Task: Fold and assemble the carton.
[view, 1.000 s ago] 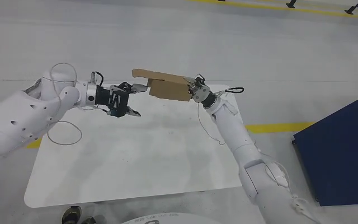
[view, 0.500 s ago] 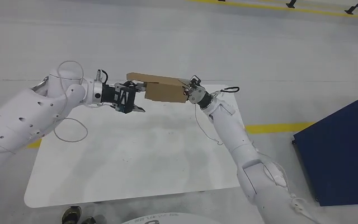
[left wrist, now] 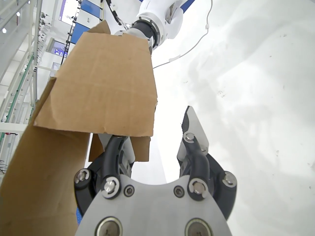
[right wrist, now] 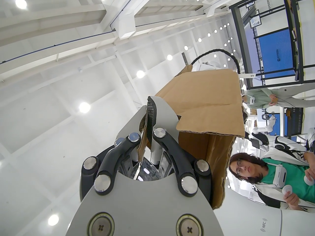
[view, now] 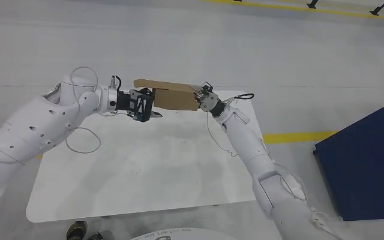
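Closing in over the last second, the left gripper [view: 146,108] in the top view has edged a little further in at the near end of the carton [view: 174,96], while the right gripper [view: 201,99] has brought the carton slightly toward it. The carton hangs in the air over the far edge of the table [view: 150,174]. From the left wrist, the left gripper's jaws stand spread, one finger tucked behind the carton's lower flap and the other clear of it, so nothing is grasped yet. From the right wrist, the right gripper is clamped on a flap edge. The left looks set to pinch that flap and begin folding.
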You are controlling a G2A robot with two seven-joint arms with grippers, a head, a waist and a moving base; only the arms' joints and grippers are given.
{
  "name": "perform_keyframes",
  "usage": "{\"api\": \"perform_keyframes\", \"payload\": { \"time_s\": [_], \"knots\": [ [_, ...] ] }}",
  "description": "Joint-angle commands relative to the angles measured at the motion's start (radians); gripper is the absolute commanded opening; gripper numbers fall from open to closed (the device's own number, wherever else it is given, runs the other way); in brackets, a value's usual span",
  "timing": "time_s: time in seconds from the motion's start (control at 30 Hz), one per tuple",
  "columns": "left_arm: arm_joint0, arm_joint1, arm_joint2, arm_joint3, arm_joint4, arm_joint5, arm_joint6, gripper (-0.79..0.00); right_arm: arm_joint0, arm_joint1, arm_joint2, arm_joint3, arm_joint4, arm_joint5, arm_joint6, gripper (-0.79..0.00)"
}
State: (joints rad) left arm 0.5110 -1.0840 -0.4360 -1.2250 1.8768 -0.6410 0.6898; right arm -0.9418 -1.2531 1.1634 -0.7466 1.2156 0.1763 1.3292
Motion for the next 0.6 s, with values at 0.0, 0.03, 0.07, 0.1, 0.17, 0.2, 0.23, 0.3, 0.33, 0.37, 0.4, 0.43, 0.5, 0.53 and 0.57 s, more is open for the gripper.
{"api": "perform_keyframes", "payload": {
  "time_s": [0.0, 0.03, 0.07, 0.1, 0.17, 0.2, 0.23, 0.3, 0.33, 0.37, 0.4, 0.43, 0.5, 0.53, 0.57],
  "knots": [
    [0.002, -0.004, -0.001, 0.001, 0.01, 0.008, -0.012, -0.391, -0.001, -0.003, -0.002, -0.001, 0.002, 0.005, 0.0, -0.785],
    [0.003, -0.006, -0.003, 0.001, 0.016, 0.017, -0.021, -0.397, 0.0, -0.004, -0.003, -0.001, 0.0, 0.007, -0.002, -0.785],
    [0.005, -0.008, -0.004, 0.0, 0.019, 0.023, -0.026, -0.406, 0.001, -0.005, -0.004, -0.001, -0.001, 0.008, -0.005, -0.785],
    [0.007, -0.01, -0.006, -0.001, 0.017, 0.025, -0.026, -0.416, 0.002, -0.006, -0.006, -0.001, -0.002, 0.009, -0.006, -0.785],
    [0.008, -0.013, -0.011, -0.002, 0.017, 0.035, -0.032, -0.443, 0.003, -0.009, -0.007, -0.002, -0.001, 0.013, -0.007, -0.785],
    [0.009, -0.015, -0.014, -0.002, 0.018, 0.042, -0.038, -0.449, 0.003, -0.01, -0.008, -0.004, -0.003, 0.013, -0.007, -0.785],
    [0.011, -0.017, -0.016, -0.002, 0.018, 0.046, -0.042, -0.456, 0.003, -0.01, -0.008, -0.005, -0.004, 0.013, -0.007, -0.785],
    [0.016, -0.022, -0.021, 0.004, 0.002, 0.046, -0.044, -0.468, 0.001, -0.011, -0.007, -0.008, -0.006, 0.012, -0.007, -0.785],
    [0.017, -0.025, -0.021, 0.005, -0.002, 0.044, -0.046, -0.474, 0.0, -0.011, -0.007, -0.009, -0.008, 0.013, -0.008, -0.785],
    [0.017, -0.029, -0.02, 0.007, -0.002, 0.044, -0.05, -0.483, -0.001, -0.012, -0.005, -0.01, -0.008, 0.012, -0.008, -0.785],
    [0.018, -0.033, -0.018, 0.009, -0.004, 0.041, -0.053, -0.489, -0.003, -0.011, -0.003, -0.011, -0.009, 0.011, -0.009, -0.785],
    [0.018, -0.037, -0.016, 0.01, -0.007, 0.037, -0.055, -0.493, -0.006, -0.011, 0.0, -0.013, -0.008, 0.01, -0.009, -0.785],
    [0.016, -0.047, -0.011, 0.014, -0.011, 0.03, -0.059, -0.499, -0.011, -0.011, 0.006, -0.015, -0.003, 0.01, -0.012, -0.785],
    [0.014, -0.052, -0.009, 0.018, -0.014, 0.026, -0.061, -0.505, -0.013, -0.011, 0.009, -0.017, 0.0, 0.011, -0.013, -0.785],
    [0.012, -0.057, -0.007, 0.022, -0.016, 0.026, -0.063, -0.508, -0.016, -0.011, 0.011, -0.019, 0.002, 0.012, -0.014, -0.785]
  ]
}}
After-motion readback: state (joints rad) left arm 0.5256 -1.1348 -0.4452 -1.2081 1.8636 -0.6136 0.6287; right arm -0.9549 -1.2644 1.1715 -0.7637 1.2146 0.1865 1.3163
